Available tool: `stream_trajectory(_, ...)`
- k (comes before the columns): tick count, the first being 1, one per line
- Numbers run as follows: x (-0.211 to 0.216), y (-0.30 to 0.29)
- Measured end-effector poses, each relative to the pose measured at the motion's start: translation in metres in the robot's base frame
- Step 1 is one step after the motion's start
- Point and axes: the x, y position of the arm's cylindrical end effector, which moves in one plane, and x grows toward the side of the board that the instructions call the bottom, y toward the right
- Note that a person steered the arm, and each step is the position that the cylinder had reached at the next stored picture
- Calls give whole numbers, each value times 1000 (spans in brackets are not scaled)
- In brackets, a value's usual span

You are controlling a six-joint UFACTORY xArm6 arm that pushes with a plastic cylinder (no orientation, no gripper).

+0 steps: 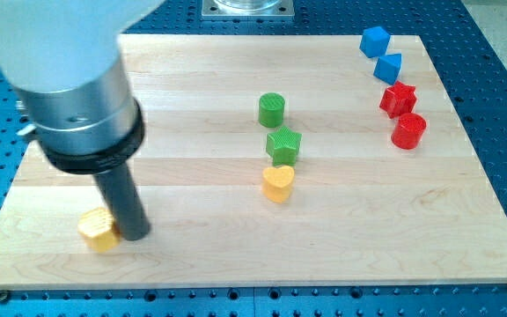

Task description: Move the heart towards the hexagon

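Observation:
The yellow heart (277, 183) lies near the board's middle, just below the green star (283, 145). The yellow hexagon (97, 230) lies at the view's bottom left. My tip (134, 236) rests on the board right beside the hexagon, touching its right side, far to the left of the heart. The rod and the arm's large grey body hide part of the hexagon's right edge and the board's upper left.
A green cylinder (272, 109) stands above the green star. At the view's top right are two blue blocks (374, 40) (387, 67), a red star (398, 99) and a red cylinder (408, 130). The wooden board (465, 246) sits on a blue perforated table.

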Motion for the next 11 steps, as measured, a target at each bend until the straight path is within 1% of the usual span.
stream_trajectory(1, 0, -36)
stream_trajectory(3, 1, 98)
stream_trajectory(4, 11, 154)
stream_trajectory(5, 12, 236)
stream_trajectory(6, -14, 266)
stream_trajectory(7, -52, 224)
stream_trajectory(8, -38, 126)
stream_trajectory(9, -18, 16)
stream_trajectory(10, -9, 98)
stream_trajectory(11, -41, 156)
